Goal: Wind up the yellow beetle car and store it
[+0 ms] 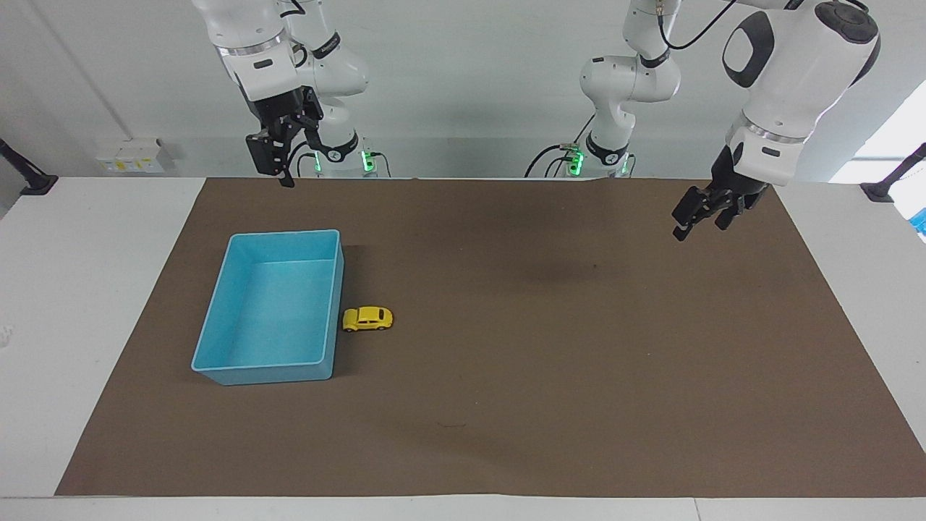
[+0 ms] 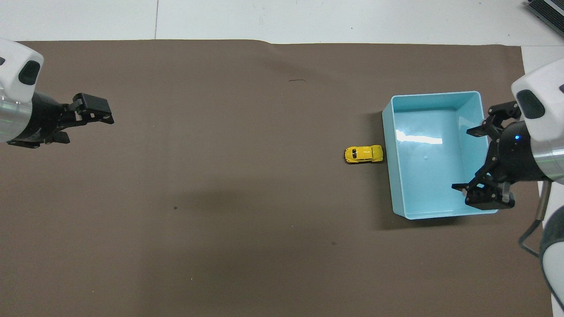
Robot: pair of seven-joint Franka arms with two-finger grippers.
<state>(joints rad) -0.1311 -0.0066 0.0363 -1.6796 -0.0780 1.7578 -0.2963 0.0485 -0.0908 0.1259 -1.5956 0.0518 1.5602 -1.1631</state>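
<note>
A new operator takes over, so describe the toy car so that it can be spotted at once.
Start at the brown paper mat covering the table, then find the open light-blue plastic bin toward the right arm's end. The tiny bright yellow beetle-shaped toy car sits on the mat right beside the bin's long wall, outside it; it is the only yellow thing there.
</note>
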